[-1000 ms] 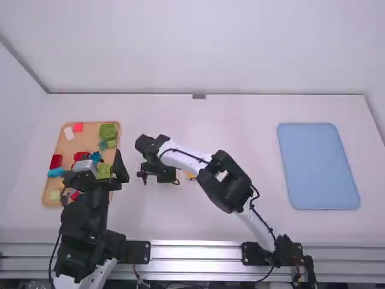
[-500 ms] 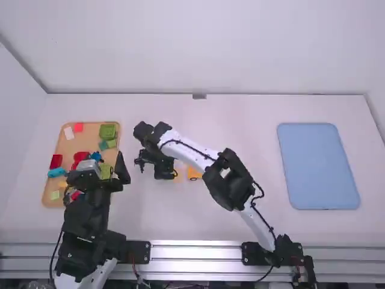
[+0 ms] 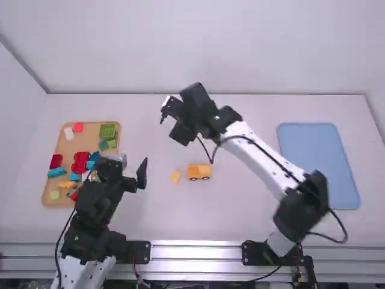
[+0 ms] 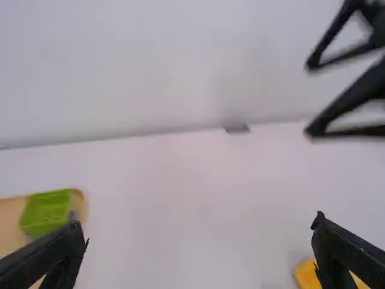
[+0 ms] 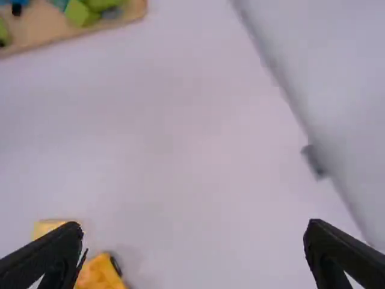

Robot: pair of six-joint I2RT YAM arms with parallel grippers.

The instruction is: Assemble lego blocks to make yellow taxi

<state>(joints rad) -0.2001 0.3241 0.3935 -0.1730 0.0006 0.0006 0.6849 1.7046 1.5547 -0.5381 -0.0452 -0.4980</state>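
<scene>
Resting on table (image 3: 180, 211): wheeled yellow body (image 3: 199, 171); small yellow block (image 3: 175, 176) beside it;
Left gripper (image 4: 200, 229), right gripper (image 5: 195, 233): fingers spread; empty;
Yellow block: could be displaced by skewed approach; body could be tipped by off-centre pressing.

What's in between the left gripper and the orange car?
A small yellow block lies between the left gripper and the orange car, nearer the car but not touching it. The high view shows that.

Left arm (image 3: 95, 208) and outstretched right arm (image 3: 258, 155) hold their jaws wide apart.
</scene>
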